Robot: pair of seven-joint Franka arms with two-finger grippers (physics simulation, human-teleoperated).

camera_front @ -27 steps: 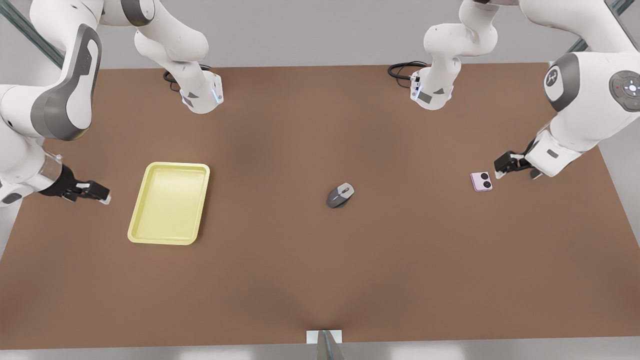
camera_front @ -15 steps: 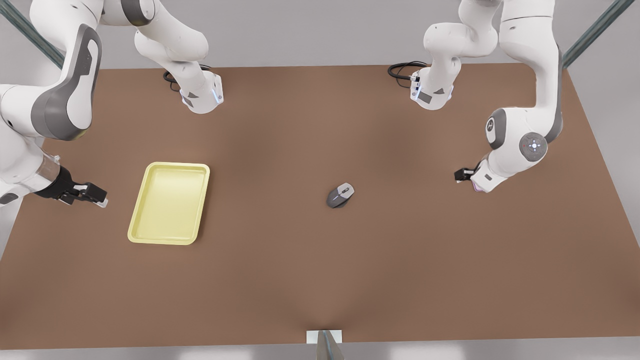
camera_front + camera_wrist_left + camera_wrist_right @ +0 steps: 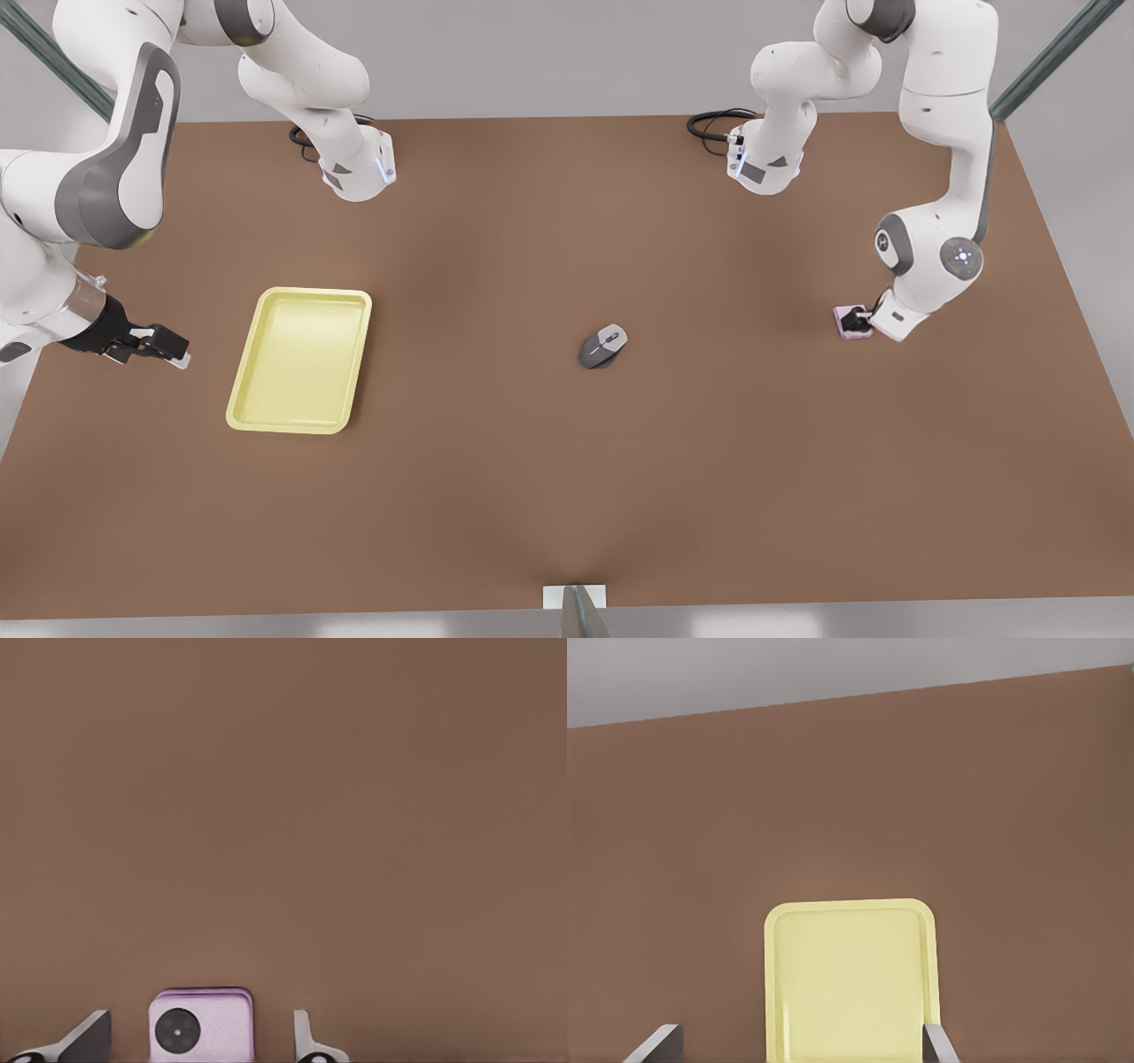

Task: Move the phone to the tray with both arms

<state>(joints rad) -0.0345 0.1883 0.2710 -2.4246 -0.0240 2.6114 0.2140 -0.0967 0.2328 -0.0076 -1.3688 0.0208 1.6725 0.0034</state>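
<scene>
The right gripper point(image 3: 182, 352), black and 2-fingered on its white jointed arm, waits just beside the pale yellow rectangular tray with rounded corners and a raised rim point(image 3: 299, 360), on the side away from the small grey computer mouse point(image 3: 603, 346); its fingers point(image 3: 656, 1042) stand released, spread about as wide as the tray's short side in its wrist view. The tray lies well apart from the mouse on the flat brown table point(image 3: 567, 496), its long axis running roughly from the table's far edge to its near edge.

Beyond the mouse, at about the same remove as the tray but on the opposite side, the left gripper point(image 3: 858, 320) sits low over the small squarish pale pink-lilac phone point(image 3: 844, 314), which lies flat on the table, lens side up. The left wrist view shows the phone point(image 3: 201, 1025) between the open fingers point(image 3: 303, 1036), a gap on each side, so nothing is grasped. 1 black lens shows there; the rest is cut off, so its long axis cannot be told.

The phone looks a light, stiff slab with smooth, probably slippery faces. Its 2 opposite side edges seem the best hold, taken squarely near the middle, since a skewed pinch could let it twist or slide.
</scene>
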